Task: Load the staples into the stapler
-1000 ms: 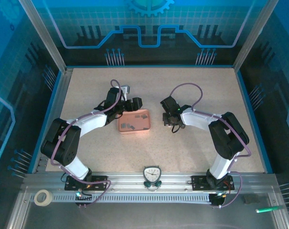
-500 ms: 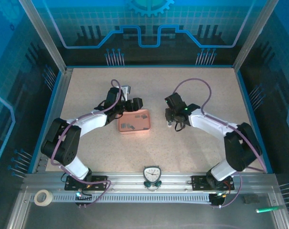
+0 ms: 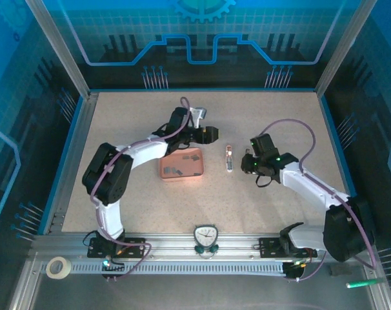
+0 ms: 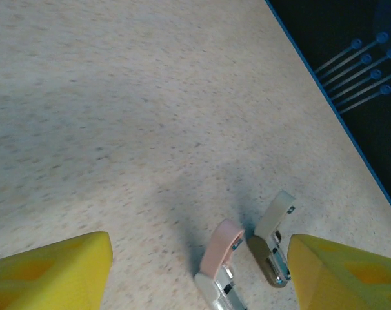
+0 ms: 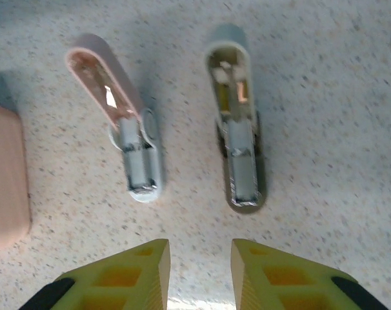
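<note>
**A:** Start at the near side. What is the right gripper [image 5: 199, 248] doing?

**B:** Its two yellow fingers stand a narrow gap apart, with bare table between them, and they have hold of nothing. It sits well to the right of the salmon-pink rectangular plastic tray [image 3: 162, 169], pointing back toward it.

**A:** And the tray itself?

**B:** It lies flat on the speckled beige table [image 3: 279, 116]. The staples [image 3: 175, 171], several tiny dark grey metal strips, lie loose inside it. Some are toward its near left part and one is toward its far right corner.

**A:** Where is the stapler?

**B:** The very small, slim white and pale pink mini stapler [image 3: 228, 159] lies on the table just to the right of the tray, not touching it. It is between the tray and the right gripper, and its length runs roughly along the tray's right wall. In the right wrist view two separate slim staplers show side by side, hollow sides up. The pink and white one is on the tray's side and the grey-green and brown one is on the side away from the tray.

**A:** And farther out?

**B:** The left gripper [image 4: 200, 244] is just beyond the tray's far right corner. Its yellow fingers are spread wide and grip nothing. In its wrist view the two staplers lie on the table between the two fingers, and they are not closed on either.
</note>
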